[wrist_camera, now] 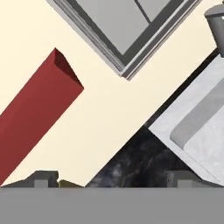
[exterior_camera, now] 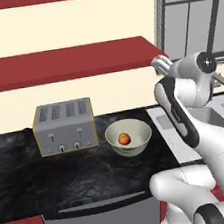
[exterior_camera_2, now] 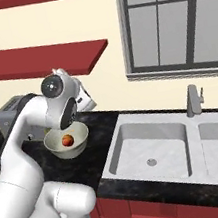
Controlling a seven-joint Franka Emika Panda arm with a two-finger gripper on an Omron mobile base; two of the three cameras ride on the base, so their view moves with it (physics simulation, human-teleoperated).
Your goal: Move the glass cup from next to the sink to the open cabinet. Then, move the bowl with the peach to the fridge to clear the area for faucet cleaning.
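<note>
peach (exterior_camera: 124,139) sits in bowl (exterior_camera: 129,137) on dark counter (exterior_camera: 67,176), btwn toaster (exterior_camera: 64,126) & sink (exterior_camera_2: 153,146); faucet (exterior_camera_2: 193,100) behind sink, under window (exterior_camera_2: 176,18); we see gripper (wrist_camera: 113,179) w/ fingers spread wide, empty, raised above counter nr bowl.

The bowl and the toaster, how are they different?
The bowl is round and cream-white; the toaster is a boxy grey metal block. The bowl is open on top and holds a small peach; the toaster has narrow slots on top and small knobs on its front. The toaster stands taller than the bowl. Both sit side by side on the dark counter.
</note>
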